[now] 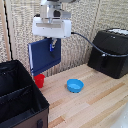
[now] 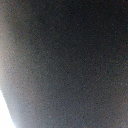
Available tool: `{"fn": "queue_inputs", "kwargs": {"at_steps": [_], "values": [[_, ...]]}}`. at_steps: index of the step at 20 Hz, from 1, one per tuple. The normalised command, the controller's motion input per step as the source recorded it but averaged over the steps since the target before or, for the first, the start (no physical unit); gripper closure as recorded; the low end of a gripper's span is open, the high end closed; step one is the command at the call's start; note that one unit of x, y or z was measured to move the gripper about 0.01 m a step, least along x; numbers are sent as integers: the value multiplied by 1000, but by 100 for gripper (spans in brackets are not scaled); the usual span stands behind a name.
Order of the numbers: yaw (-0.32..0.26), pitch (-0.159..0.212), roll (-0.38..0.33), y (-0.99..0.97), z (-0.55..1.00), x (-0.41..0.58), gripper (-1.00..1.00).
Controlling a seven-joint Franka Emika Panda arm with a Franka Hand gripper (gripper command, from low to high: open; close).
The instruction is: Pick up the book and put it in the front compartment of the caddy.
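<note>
Book (image 1: pixel 44 56) hangs in the air, upright and a little tilted, above the table and clear of the caddy (image 1: pixel 20 97) | gripper (image 1: pixel 52 46) pinches its upper edge, so it dangles ready to slot in edgewise | wrist view filled by dark cover | red cup (image 1: pixel 39 80), blue bowl (image 1: pixel 75 85) near below | black box (image 1: pixel 110 52) well apart

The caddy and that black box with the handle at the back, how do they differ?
The caddy is open-topped with inner dividers forming compartments; the black box is closed with a handle on its front. The caddy sits at the near corner on the exterior view's left; the black box stands farther back on the right. The caddy looks soft-walled, the box hard-shelled. Both are black and rest on the wooden table.
</note>
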Motion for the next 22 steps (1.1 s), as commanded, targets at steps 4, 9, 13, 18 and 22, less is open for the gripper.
{"fn": "queue_inputs", "kwargs": {"at_steps": [4,9,13,18,22], "values": [[-81,9,-13,807,202,-2,100],[-85,8,-14,805,203,-1,100],[-101,0,-26,804,209,0,100],[-98,1,-20,802,219,0,100],[-97,4,-12,793,243,0,100]]}}
